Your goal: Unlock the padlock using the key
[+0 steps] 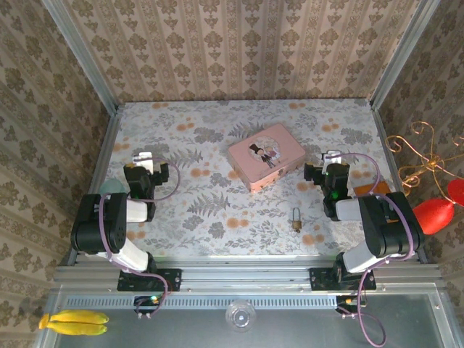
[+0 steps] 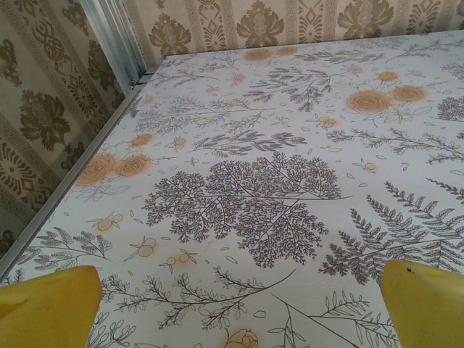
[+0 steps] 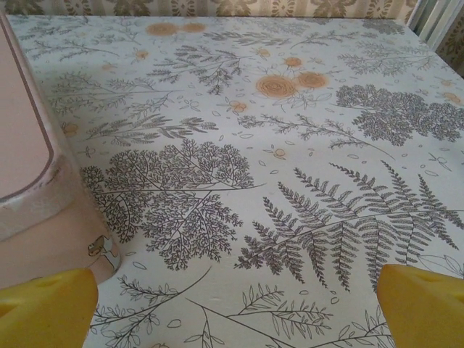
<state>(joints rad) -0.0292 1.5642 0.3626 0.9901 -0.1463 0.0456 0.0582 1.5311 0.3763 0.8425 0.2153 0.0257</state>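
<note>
Top external: pink tin box [image 1: 266, 156] closed, padlock [image 1: 296, 220] near it; left pincer [image 2: 239, 308], right pincer [image 3: 235, 308] spread empty

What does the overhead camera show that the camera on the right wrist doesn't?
From overhead you get the whole scene: the small brass padlock lying on the flowered table, both arms, the left gripper, and bananas on the near ledge. The right wrist camera gives close detail instead: the yellow fingertips of the right gripper, spread apart, and a small printed cartoon figure at the lower corner of the pink box. Shared by both: the pink box, the right gripper and the flowered table.
</note>
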